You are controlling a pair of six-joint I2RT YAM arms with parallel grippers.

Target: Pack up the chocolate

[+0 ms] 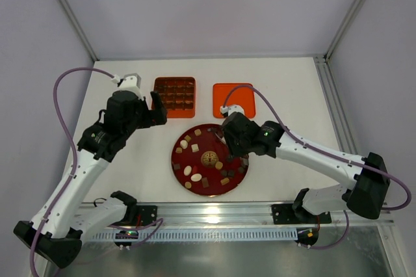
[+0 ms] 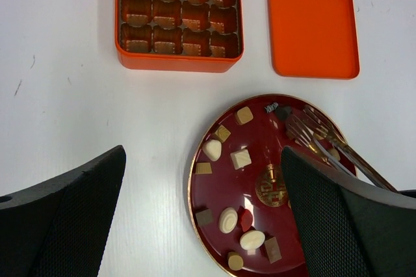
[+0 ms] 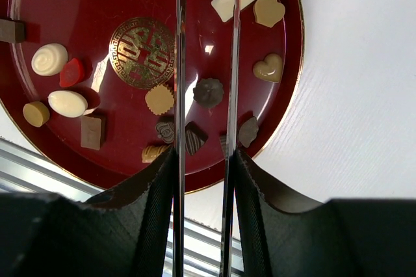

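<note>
The chocolate [image 3: 67, 103] lies scattered on the red plate [image 3: 65, 10]: small, light, smooth pieces that would likely skid or scuff under a hard pinch, so each is best taken gently across its sides. The right gripper [image 3: 201, 160] is clamped on metal tongs [image 3: 180, 62] reaching over the plate; whether their tips pinch a piece I cannot tell. The left gripper [image 2: 203, 157] hangs spread wide nearby, holding nothing

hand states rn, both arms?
Left hand: open, empty.
Right hand: closed, holding tongs.
</note>
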